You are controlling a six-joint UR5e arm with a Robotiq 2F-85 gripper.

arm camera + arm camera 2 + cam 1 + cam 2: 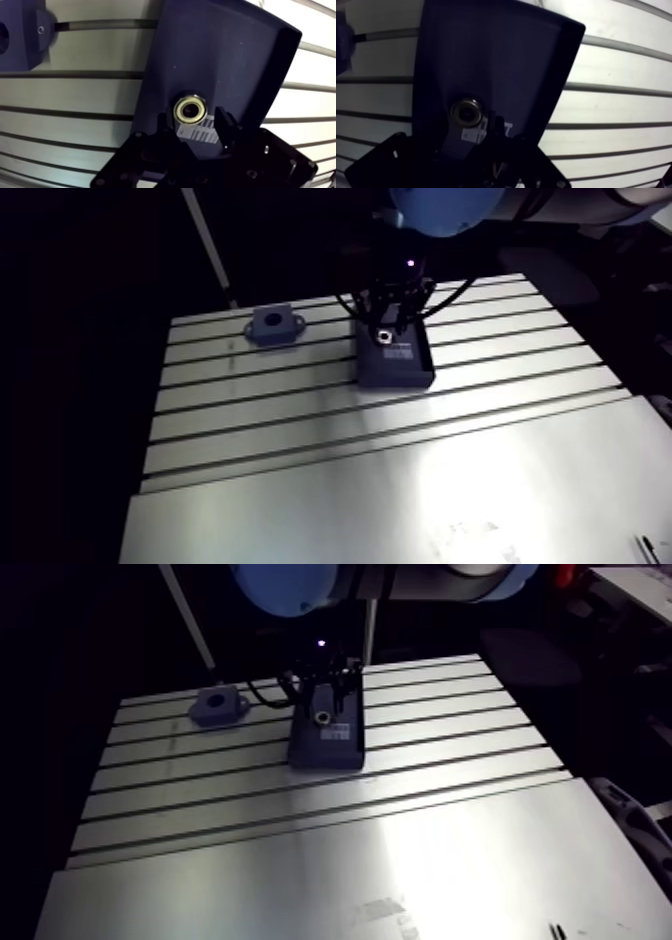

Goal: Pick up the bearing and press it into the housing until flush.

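Jaws spread and empty, we hover with the bearing (190,109) lying between and just ahead of them in its tray (240,55), ungrasped, so we judge that gripping, carrying to the housing (272,325) well off beside them, and pressing flush are all left.

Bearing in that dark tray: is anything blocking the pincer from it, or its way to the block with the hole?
Nothing visible. The bearing lies uncovered in the tray, just ahead of the open pincer; only bare table separates tray and housing.
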